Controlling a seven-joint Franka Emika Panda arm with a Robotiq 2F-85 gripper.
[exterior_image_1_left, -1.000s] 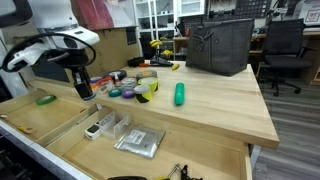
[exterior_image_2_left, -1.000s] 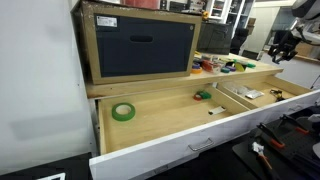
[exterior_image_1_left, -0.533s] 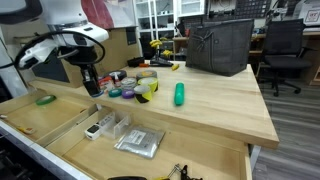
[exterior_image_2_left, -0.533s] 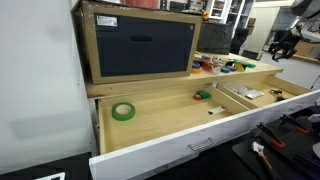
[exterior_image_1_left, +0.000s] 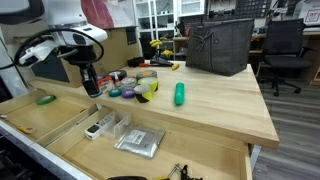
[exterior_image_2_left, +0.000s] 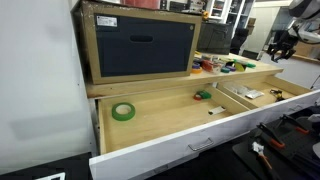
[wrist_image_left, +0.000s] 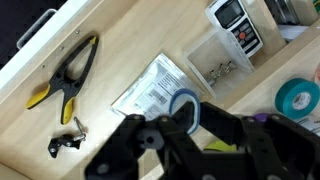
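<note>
Hovering over the open drawer (wrist_image_left: 120, 40): spring clamp (wrist_image_left: 65, 78) at left, paper packet (wrist_image_left: 150, 88) mid, then gripper (wrist_image_left: 190, 118), fingers pinched on a blue tape roll (wrist_image_left: 178, 98). Green tape roll (wrist_image_left: 297, 97) far right. Pickup looks done; setting it down is left.

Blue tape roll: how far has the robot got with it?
Done: the drawer is pulled open, and in the wrist view the tool seems to grip the blue tape roll between its fingers. In hand: the tool hangs with the roll above the drawer, close to the tabletop edge. Left: the roll is not yet set down anywhere. Other tape rolls lie on the tabletop.
</note>
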